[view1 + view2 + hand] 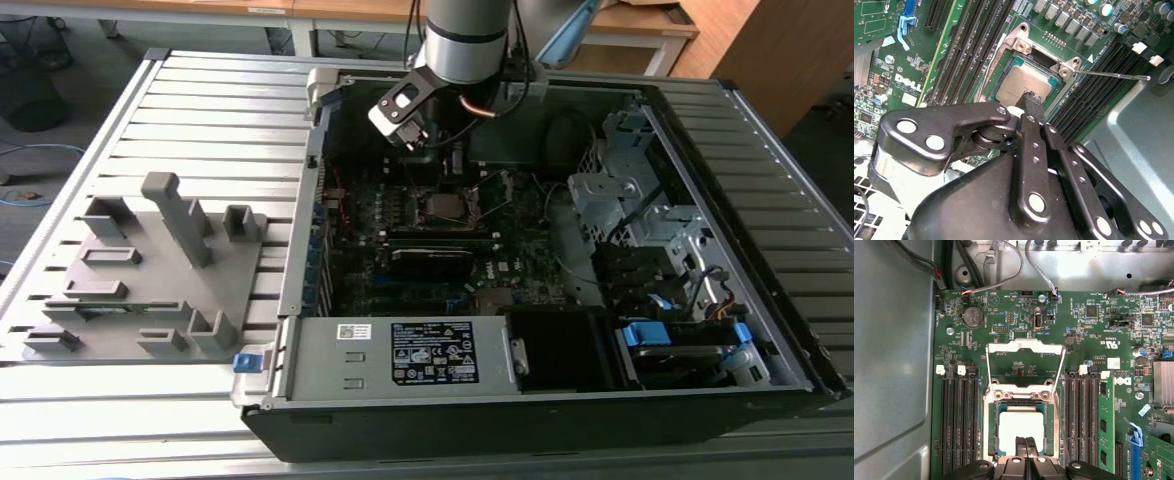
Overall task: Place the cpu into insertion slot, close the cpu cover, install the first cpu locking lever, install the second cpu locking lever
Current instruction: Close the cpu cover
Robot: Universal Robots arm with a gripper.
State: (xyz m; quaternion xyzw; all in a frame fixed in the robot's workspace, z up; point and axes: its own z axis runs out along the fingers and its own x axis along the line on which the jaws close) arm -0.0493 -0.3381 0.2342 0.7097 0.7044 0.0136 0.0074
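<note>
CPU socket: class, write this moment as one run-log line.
cpu: in insertion slot | cpu cover: open | gripper: jaws shut, tips at cpu

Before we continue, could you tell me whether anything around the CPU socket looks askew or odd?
Nothing stands out. The cpu sits square in the insertion slot, the cpu cover is open, and the gripper hangs over the cpu.

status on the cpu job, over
gripper shut, tips at the chip's edge. chip sitting in socket. cover standing open, lever sticking out unlatched. no obstruction seen on the socket.
</note>
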